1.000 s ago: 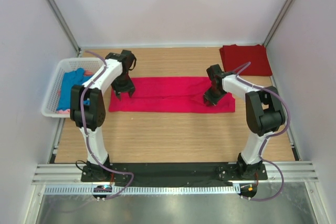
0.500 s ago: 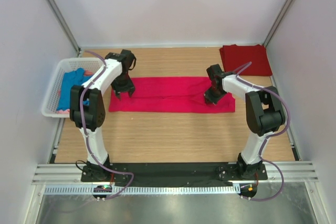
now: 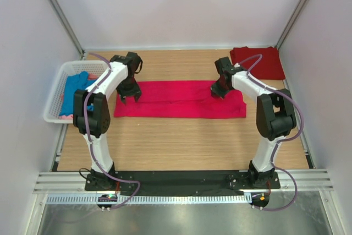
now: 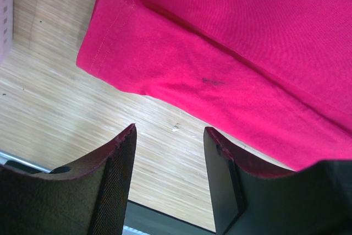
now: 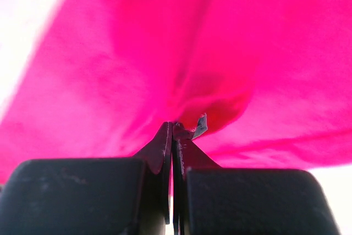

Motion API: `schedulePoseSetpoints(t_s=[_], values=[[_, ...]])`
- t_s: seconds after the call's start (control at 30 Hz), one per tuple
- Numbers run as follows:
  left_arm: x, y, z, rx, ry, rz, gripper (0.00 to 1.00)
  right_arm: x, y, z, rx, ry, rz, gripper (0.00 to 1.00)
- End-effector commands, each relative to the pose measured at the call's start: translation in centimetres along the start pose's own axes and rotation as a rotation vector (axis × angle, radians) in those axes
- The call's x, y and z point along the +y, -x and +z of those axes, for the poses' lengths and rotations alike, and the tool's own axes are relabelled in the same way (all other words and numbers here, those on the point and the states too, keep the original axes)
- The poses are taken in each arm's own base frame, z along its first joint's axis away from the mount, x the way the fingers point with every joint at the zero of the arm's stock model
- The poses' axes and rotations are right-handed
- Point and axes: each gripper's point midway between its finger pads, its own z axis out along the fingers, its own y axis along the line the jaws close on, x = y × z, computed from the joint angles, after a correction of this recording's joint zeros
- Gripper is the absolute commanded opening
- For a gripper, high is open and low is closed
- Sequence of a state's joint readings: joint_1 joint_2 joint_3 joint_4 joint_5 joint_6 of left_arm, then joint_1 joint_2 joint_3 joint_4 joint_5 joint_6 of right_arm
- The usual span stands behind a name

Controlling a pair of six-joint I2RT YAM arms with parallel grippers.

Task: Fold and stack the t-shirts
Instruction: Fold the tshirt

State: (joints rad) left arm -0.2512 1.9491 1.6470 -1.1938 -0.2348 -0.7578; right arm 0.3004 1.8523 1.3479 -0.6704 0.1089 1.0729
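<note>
A bright pinkish-red t-shirt (image 3: pixel 176 100) lies folded in a long strip across the middle of the table. My right gripper (image 3: pixel 216 93) is shut on a pinch of this cloth near the strip's right end, toward its far edge. In the right wrist view the red fabric (image 5: pixel 165 42) bunches into the closed jaw tips of that gripper (image 5: pixel 175 126). Over the strip's left end my left gripper (image 3: pixel 127 98) hangs open. In its own view the gripper (image 4: pixel 170 133) has bare wood between the fingers and the shirt's hem (image 4: pixel 247 53) just beyond. A darker red t-shirt (image 3: pixel 258 61) lies folded at the back right.
A white lattice basket (image 3: pixel 52 108) stands at the left edge of the table, holding a blue t-shirt (image 3: pixel 74 92) and a bit of pale pink cloth (image 3: pixel 65 117). White walls close in the table at the back and on both sides.
The right gripper has shut on the bright t-shirt and moved toward the far edge, drawing the cloth with it. The left arm has not moved.
</note>
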Motion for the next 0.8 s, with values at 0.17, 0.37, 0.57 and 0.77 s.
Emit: schedulePoseSetpoints(t_s=[0.17, 0.37, 0.57, 0.77], values=[[-0.2, 1.2, -1.8, -0.059, -0.035, -0.013, 0.54, 4.7, 1.3, 0.6, -0.008, 0.115, -0.086, 0.01], [-0.4, 1.2, -1.5, -0.051, -0.03, -0.009, 0.54, 6.9, 1.4, 1.3, 0.009, 0.177, -0.15, 0.01], [-0.7, 1.4, -1.3, -0.047, -0.031, -0.013, 0.54, 8.9, 1.1, 1.2, 0.032, 0.241, -0.21, 0.01], [-0.8, 1.2, -1.0, -0.036, -0.032, -0.017, 0.54, 9.6, 0.7, 1.8, 0.051, 0.264, -0.233, 0.01]])
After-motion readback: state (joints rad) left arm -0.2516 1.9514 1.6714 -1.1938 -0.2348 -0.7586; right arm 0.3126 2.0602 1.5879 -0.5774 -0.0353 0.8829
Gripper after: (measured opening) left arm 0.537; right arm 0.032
